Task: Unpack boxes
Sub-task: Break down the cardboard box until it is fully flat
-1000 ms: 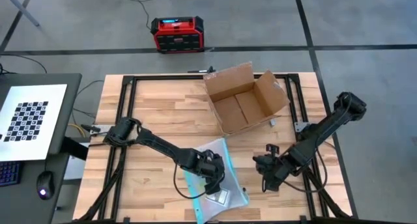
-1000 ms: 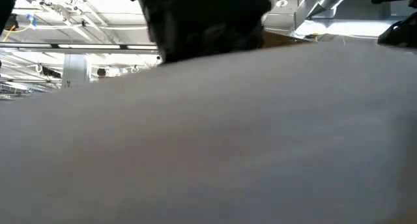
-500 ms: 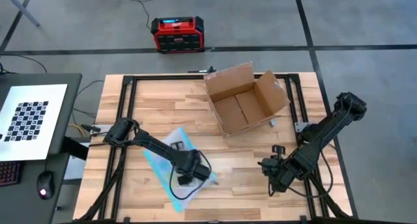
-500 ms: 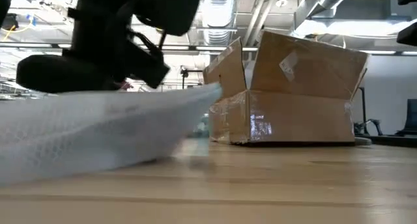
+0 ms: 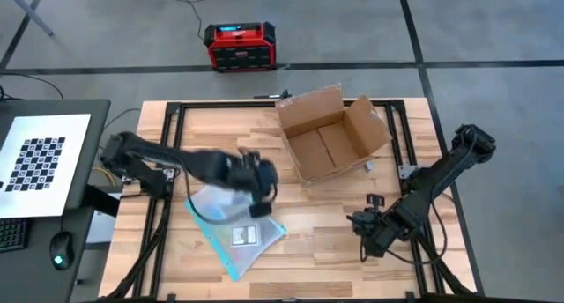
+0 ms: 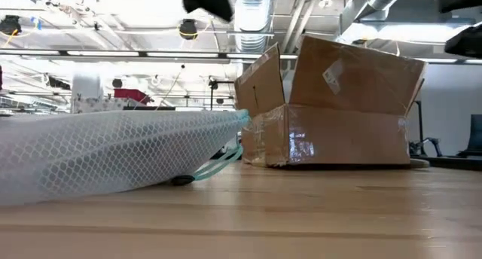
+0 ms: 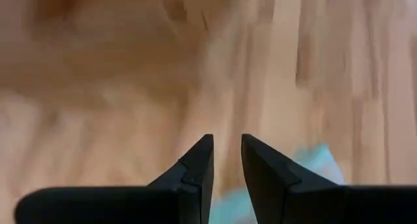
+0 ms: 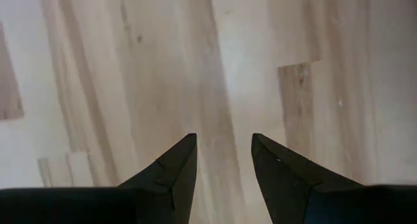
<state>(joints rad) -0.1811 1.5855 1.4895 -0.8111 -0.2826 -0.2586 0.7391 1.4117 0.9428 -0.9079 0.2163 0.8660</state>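
Cardboard box [image 5: 333, 133] upper centre-right of high view, flaps up, interior looks empty; likely light, stiff walls, tape slick, so grip flap edge or rim. Left gripper [image 7: 226, 160] above pouch [image 5: 234, 235], fingers slightly apart, empty. Right gripper [image 8: 221, 157] lower right, parted, empty

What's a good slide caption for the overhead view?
Open cardboard box on the wooden table, clear pouch lying flat, left gripper above it, right gripper empty nearby.
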